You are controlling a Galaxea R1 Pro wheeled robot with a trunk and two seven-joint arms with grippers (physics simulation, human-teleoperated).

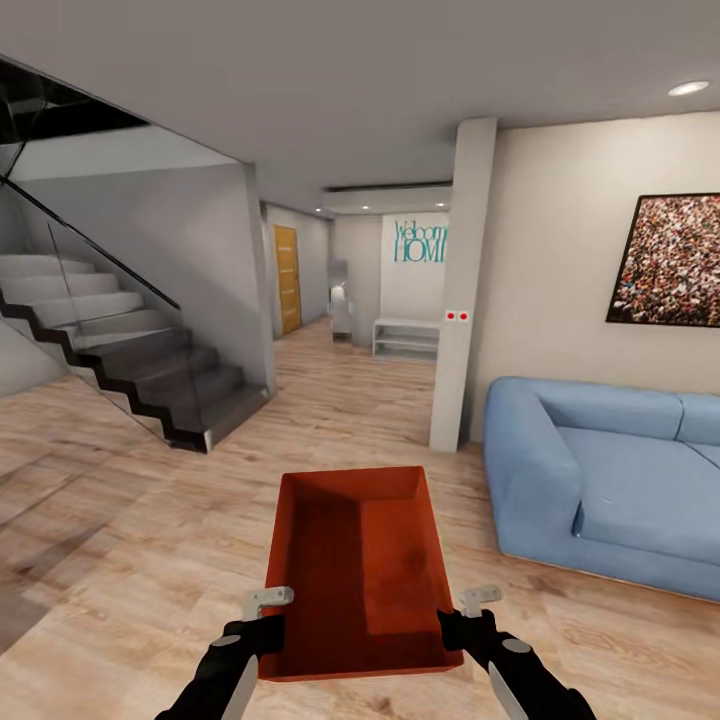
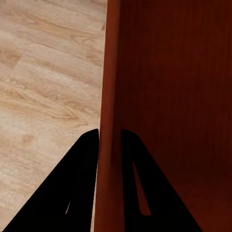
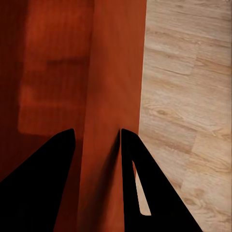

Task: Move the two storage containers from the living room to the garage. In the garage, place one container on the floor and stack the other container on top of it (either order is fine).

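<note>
I hold one orange-red open-top storage container (image 1: 360, 560) level in front of me, above the living room's light wood plank floor (image 1: 150, 520). My left gripper (image 1: 268, 628) is shut on its left wall, and the left wrist view shows that thin wall (image 2: 110, 72) pinched between the black fingers (image 2: 79, 183) of the left gripper (image 2: 110, 140). My right gripper (image 1: 460, 625) is shut on the right wall, which the right wrist view shows as a wall (image 3: 116, 72) clamped by the right gripper (image 3: 96, 137). The bin is empty. The garage is out of view.
A blue sofa (image 1: 610, 470) stands close on the right. A dark staircase with a glass rail (image 1: 130, 350) rises on the left. A white pillar (image 1: 460, 290) stands ahead right. Between them a hallway leads to a wooden door (image 1: 287, 280) and a white shelf (image 1: 405, 338).
</note>
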